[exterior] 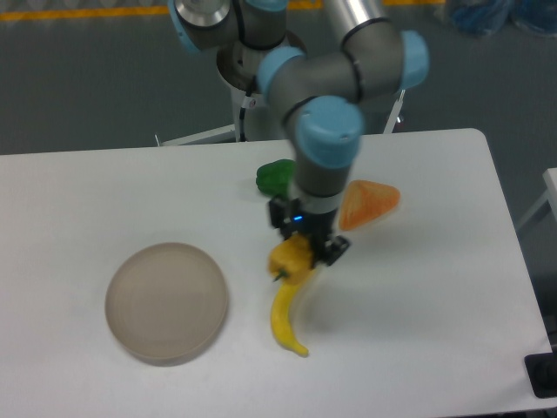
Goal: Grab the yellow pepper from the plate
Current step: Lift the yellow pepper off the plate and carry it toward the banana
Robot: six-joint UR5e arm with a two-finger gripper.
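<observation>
My gripper [300,251] is shut on the yellow pepper [290,259] and holds it in the air above the upper end of the banana [285,319], right of the plate. The pepper is small and yellow-orange, with its dark stem pointing down-left. The beige plate [166,301] lies bare at the front left of the table, well apart from the gripper. The arm reaches down from the back centre.
A green pepper [275,177] lies behind the gripper, partly hidden by the arm. An orange wedge-shaped piece [372,201] lies just right of the gripper. The table's right edge is near x 600.
</observation>
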